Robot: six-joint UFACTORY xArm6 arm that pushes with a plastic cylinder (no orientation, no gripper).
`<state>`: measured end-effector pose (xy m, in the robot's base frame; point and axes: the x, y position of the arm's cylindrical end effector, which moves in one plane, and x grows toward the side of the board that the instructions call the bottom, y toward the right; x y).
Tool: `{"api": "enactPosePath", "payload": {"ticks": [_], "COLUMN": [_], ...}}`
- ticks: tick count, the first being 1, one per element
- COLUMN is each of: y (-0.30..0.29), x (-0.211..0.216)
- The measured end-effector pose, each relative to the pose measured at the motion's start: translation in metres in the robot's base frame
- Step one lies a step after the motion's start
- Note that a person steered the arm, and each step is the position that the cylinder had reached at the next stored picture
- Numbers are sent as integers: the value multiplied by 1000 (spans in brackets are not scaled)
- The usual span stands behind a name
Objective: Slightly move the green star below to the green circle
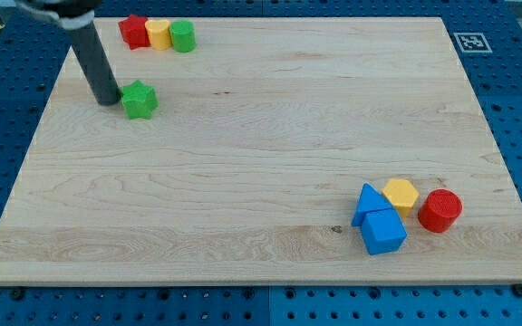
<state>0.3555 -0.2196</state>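
Note:
The green star (140, 100) lies near the board's top left. The green circle (182, 36) stands above it and a little to the right, at the top edge, at the right end of a row of three blocks. My tip (108, 99) rests on the board just left of the green star, very close to it or touching it. The dark rod slants up and to the left from the tip to the view's top.
A red star (135, 31) and a yellow block (158, 33) sit left of the green circle. At the bottom right are a blue triangle (368, 201), a blue cube (383, 230), a yellow hexagon (401, 195) and a red cylinder (439, 210). The wooden board (261, 154) lies on a blue pegboard.

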Motion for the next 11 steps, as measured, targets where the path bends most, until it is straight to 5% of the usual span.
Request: {"api": "enactPosePath", "payload": {"ticks": [3, 6, 8, 9, 11], "y": [26, 62, 140, 169, 56], "x": [48, 4, 58, 27, -7]}}
